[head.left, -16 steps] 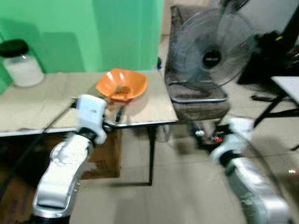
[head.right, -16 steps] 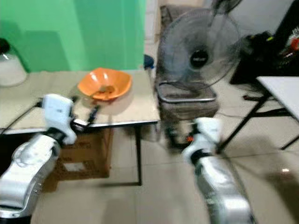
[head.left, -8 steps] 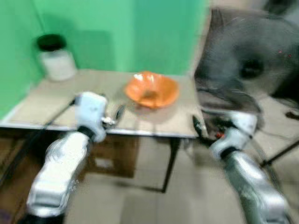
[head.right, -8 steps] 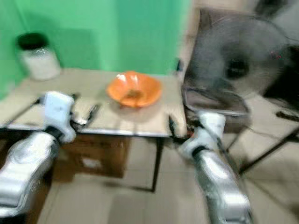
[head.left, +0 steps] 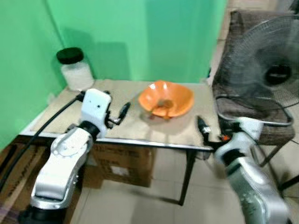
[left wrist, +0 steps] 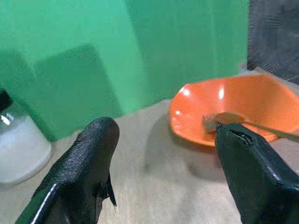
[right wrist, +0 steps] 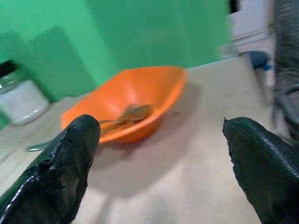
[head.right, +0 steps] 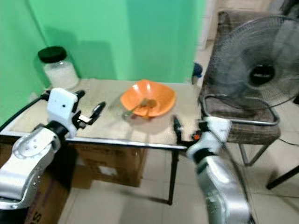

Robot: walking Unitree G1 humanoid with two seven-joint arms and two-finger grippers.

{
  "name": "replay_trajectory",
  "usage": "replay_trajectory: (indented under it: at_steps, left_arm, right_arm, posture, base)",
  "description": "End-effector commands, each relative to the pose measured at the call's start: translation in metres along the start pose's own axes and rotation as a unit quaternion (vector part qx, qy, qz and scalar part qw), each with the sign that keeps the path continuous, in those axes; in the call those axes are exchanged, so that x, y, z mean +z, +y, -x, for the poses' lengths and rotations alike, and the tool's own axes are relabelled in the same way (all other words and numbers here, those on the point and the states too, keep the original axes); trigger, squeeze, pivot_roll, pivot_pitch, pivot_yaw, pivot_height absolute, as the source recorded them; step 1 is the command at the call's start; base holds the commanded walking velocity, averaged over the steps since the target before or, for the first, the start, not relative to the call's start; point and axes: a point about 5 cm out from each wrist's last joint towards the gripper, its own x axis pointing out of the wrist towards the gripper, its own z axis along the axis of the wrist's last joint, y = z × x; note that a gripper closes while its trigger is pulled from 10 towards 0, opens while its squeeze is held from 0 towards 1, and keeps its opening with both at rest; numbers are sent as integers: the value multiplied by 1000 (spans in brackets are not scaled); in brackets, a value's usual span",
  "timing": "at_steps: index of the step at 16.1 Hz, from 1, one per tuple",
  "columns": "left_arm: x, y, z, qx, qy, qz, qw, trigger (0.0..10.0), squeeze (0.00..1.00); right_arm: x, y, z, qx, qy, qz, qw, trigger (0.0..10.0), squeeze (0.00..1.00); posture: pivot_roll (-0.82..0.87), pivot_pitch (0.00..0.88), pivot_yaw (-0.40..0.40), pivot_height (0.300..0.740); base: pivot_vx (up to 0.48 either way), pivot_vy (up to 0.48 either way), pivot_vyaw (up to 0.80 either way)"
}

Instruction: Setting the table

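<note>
1. The robot stands at the near edge of the table [head.left: 140, 133], both arms raised toward it; this reads as the approach step, with nothing yet grasped.
2. The orange bowl [head.left: 167, 98] sits on the table toward its far right part, near the green wall, and a spoon [left wrist: 243, 120] rests inside it with its handle leaning out over the rim.
3. The left pincer [left wrist: 163, 172] hovers above the table's left-middle area, its fingers spread wide and empty, aimed toward the bowl, which lies a little ahead of it.
4. The right pincer [right wrist: 163, 163] hangs at the table's right near edge, also spread wide and holding nothing; the bowl lies ahead of it.
5. A lidded jar [head.left: 74, 69] of white contents stands at the far left corner, well apart from the bowl (it seems no part of the present step).
6. A standing fan [head.left: 266, 79] fronts a chair just beyond the table's right end.
7. Next, a pincer would probably need to reach forward to the bowl's rim or the spoon handle, and close gently, since the bowl is shallow and may slide.
</note>
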Motion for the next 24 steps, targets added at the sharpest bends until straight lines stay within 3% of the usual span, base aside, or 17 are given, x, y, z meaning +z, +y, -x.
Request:
replay_trajectory:
  at_steps: [1, 7, 11, 15, 16, 18, 21, 23, 24]
  left_arm:
    - [4, -5, -4, -15, -6, 22, 1000, 10000, 0]
    - [1, -10, -1, -17, -7, 19, 1000, 10000, 0]
    - [-2, -15, -1, -20, -5, 18, 1000, 10000, 0]
    - [-10, -28, 1, -62, 7, 19, 998, 10000, 0]
    - [-11, -29, -1, -90, 3, 24, 996, 10000, 0]
    - [-7, -28, -6, -125, -6, 20, 992, 10000, 0]
    - [-5, -30, -9, -186, -2, -4, 983, 10000, 0]
    - [-6, -31, -8, -213, 4, -15, 977, 10000, 0]
    - [-7, -32, -6, -239, 12, -26, 971, 10000, 0]
  right_arm:
    - [6, -9, 3, -30, 0, 23, 999, 10000, 0]
    - [17, -10, -7, -11, 9, 38, 999, 10000, 0]
    - [13, -16, -7, -25, 16, 32, 999, 10000, 0]
    - [14, -22, -12, -27, 47, 40, 998, 10000, 0]
    - [19, -28, -23, -21, 60, -9, 998, 10000, 1000]
    - [26, -40, -41, -30, 76, -58, 995, 10000, 1000]
    - [32, -39, -72, -5, 112, -81, 990, 10000, 1000]
    - [37, -38, -83, 2, 130, -88, 988, 10000, 1000]
    - [41, -40, -95, -5, 160, -99, 982, 10000, 0]
  posture:
    - [-101, 0, 72, 740]
    - [-97, 0, 23, 740]
    - [-104, 0, 2, 740]
    - [-133, 0, -16, 740]
    - [-155, 0, -18, 740]
    - [-175, 0, -18, 740]
    - [-189, 0, -20, 740]
    - [-196, 0, -20, 740]
    - [-199, 0, -22, 740]
  base:
    - [292, 0, 0]
    - [294, 0, 0]
    - [296, 0, 0]
    - [0, 0, 0]
    - [0, 0, 0]
    - [0, 0, 0]
    - [0, 0, 0]
    - [0, 0, 0]
    - [0, 0, 0]
